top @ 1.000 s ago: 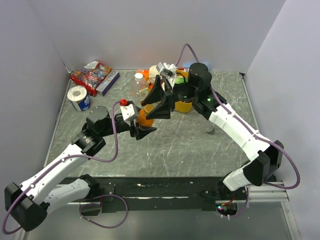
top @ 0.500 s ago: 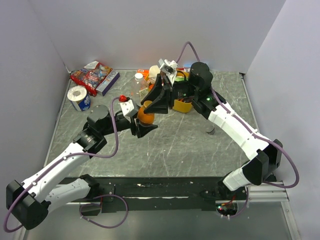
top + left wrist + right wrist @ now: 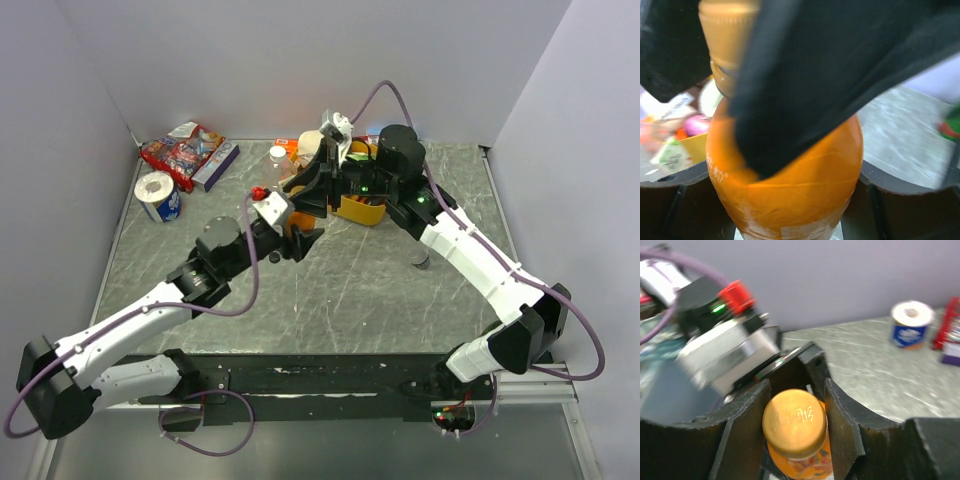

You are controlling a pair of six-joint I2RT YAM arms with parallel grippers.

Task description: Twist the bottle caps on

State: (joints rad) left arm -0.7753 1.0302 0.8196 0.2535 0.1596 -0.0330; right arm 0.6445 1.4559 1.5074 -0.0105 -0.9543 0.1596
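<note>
The orange-gold round plastic cap (image 3: 795,421) sits on the small plastic orange-drink bottle (image 3: 790,165), held in the air above the grey tabletop (image 3: 360,290). Nearest, the left fingers (image 3: 665,205) clench the bottle's body to brace it; beyond, the right fingers (image 3: 747,430) grip the cap, seemingly to twist it.

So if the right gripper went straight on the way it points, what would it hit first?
Likely the orange-gold cap, seated between the fingers of the right gripper, then the orange drink bottle under it; depth is unclear.
</note>
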